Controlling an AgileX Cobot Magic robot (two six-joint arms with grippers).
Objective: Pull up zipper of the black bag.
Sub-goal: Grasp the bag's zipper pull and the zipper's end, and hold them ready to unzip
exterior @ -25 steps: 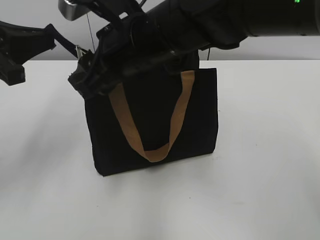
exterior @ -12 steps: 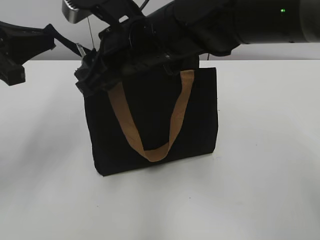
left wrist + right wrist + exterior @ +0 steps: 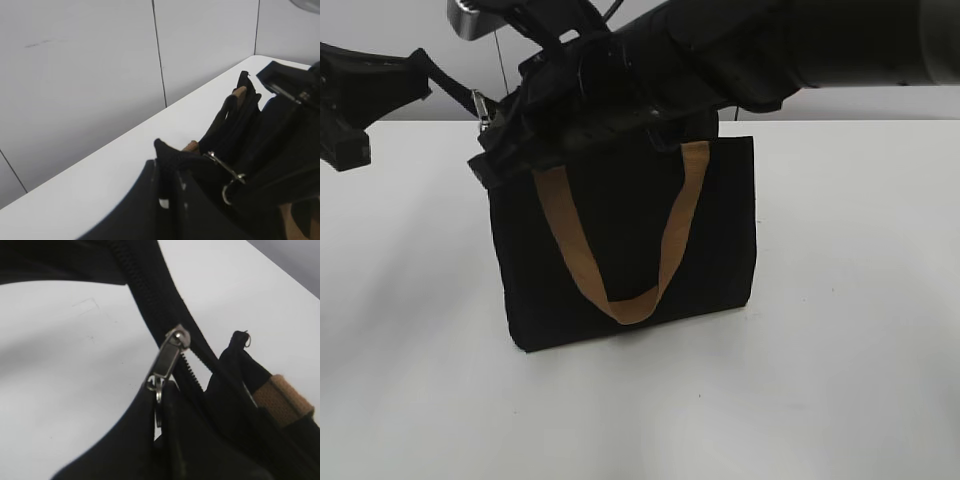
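The black bag (image 3: 720, 230) stands upright on the white table, one tan handle (image 3: 675, 230) hanging down its front. My right gripper (image 3: 492, 130) reaches across to the bag's top left corner and is shut on the ring of the zipper's silver pull (image 3: 170, 356). Its jaws (image 3: 160, 410) are closed just below the slider on the black zip line (image 3: 150, 295). My left gripper (image 3: 167, 172) is shut on a black fabric tab (image 3: 167, 150) at the bag's end. The pull also shows in the left wrist view (image 3: 226, 174) and in the exterior view (image 3: 480, 103).
The white table (image 3: 840, 380) spreads out round the bag on all sides. A grey panelled wall (image 3: 100, 65) stands behind the table's far edge. The right arm's dark bulk (image 3: 770, 50) hangs over the bag's top.
My right gripper has shifted slightly at the bag's top left corner. The left arm and the bag's body have stayed in place.
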